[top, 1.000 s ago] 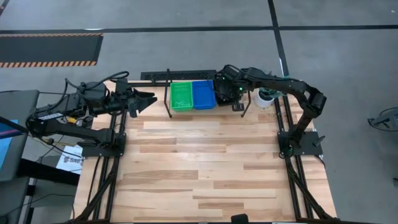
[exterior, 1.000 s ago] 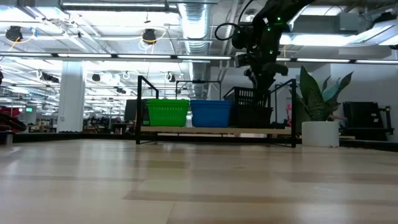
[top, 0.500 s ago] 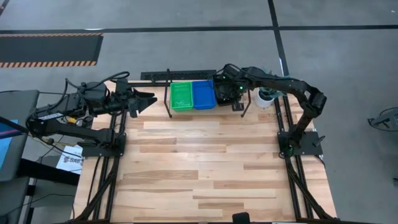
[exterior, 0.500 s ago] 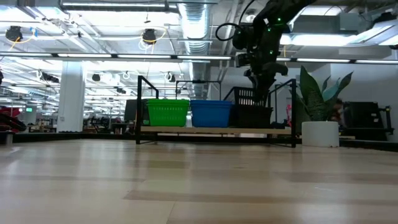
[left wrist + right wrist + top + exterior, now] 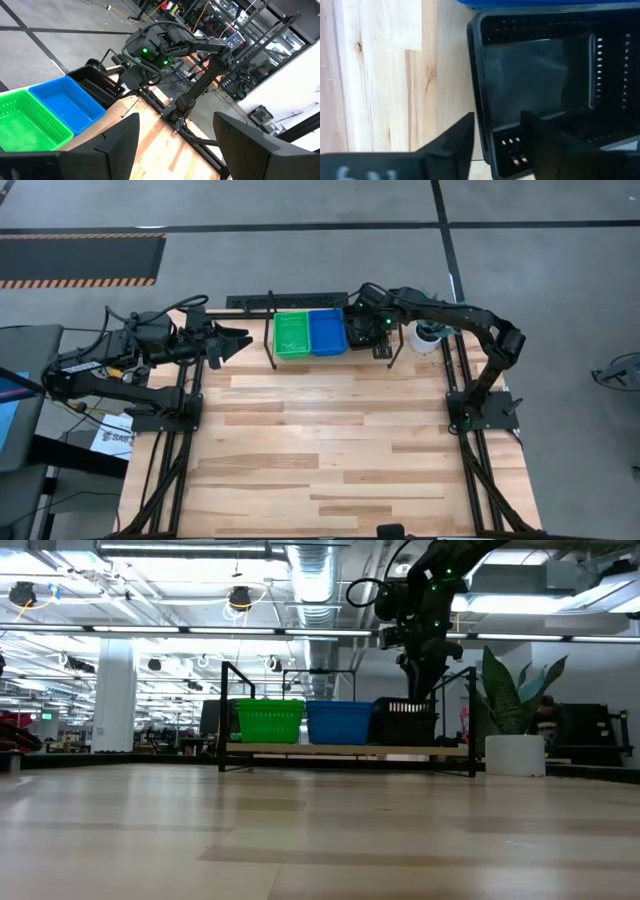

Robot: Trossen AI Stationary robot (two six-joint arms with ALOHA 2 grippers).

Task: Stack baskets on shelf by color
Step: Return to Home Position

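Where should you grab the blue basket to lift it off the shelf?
Probably by its front rim, the end facing the open table, from above, with one finger inside and one outside. The blue basket is open-topped and sits right between the green basket and the black basket, beside the right gripper, so its sides look blocked.

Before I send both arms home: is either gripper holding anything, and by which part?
Nothing is held. The right gripper is open, straddling the black basket's wall without clamping it; the left gripper is open and empty.
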